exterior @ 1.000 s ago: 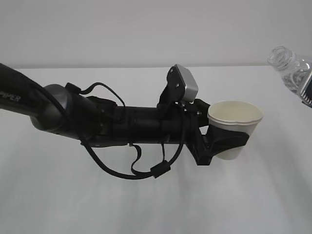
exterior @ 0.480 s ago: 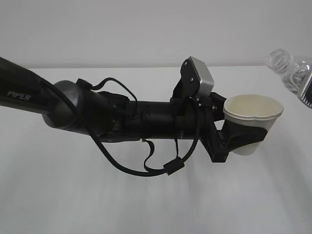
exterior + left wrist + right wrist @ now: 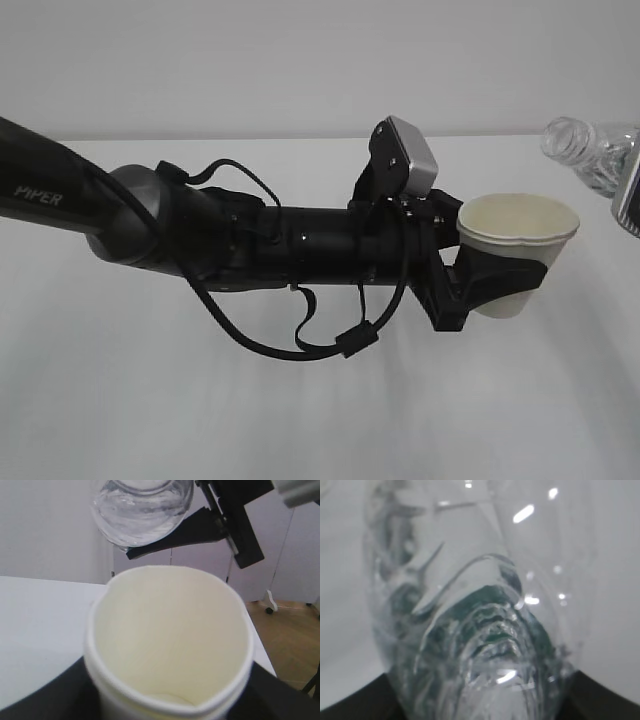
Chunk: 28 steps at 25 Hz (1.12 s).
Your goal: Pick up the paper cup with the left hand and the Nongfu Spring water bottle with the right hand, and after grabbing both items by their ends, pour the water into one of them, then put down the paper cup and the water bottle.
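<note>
My left gripper (image 3: 497,287) is shut on the white paper cup (image 3: 518,226) and holds it upright above the table, at the end of the long black arm lettered PIPER (image 3: 200,235). In the left wrist view the paper cup (image 3: 170,640) fills the lower middle of the frame, and its cream inside shows no liquid. The clear Nongfu Spring water bottle (image 3: 588,156) hangs tilted at the upper right, its open mouth turned toward the cup. Seen from the left wrist, the bottle (image 3: 142,510) sits just above the cup's far rim, with black fingers (image 3: 192,527) behind it. My right gripper (image 3: 480,707) is shut on the bottle (image 3: 480,625). No stream of water is visible.
The white table (image 3: 150,420) lies below both arms, against a pale wall. A loose black cable loop (image 3: 300,345) hangs under the left arm. In the left wrist view a wooden floor (image 3: 295,645) lies beyond the table's right edge.
The left arm carried the cup to the right, then held still. The bottle's mouth has since come down and to the left, closer to the cup.
</note>
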Each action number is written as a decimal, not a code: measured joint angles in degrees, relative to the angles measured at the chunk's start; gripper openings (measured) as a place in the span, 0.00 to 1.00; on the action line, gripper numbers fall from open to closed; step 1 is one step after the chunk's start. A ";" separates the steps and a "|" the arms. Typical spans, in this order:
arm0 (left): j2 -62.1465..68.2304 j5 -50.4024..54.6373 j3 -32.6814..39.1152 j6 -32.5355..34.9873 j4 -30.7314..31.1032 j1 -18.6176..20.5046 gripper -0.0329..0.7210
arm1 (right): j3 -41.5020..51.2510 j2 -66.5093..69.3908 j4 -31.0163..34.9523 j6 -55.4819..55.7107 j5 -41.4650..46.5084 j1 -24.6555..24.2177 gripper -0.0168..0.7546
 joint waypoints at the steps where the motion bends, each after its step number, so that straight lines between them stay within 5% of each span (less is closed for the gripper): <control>1: 0.00 0.00 0.00 -0.14 0.00 0.00 0.64 | 0.00 0.00 -0.73 0.00 0.00 0.00 0.55; 28: 0.00 0.00 0.00 -0.50 0.91 0.10 0.64 | 0.00 0.00 -11.51 0.00 1.33 0.00 0.55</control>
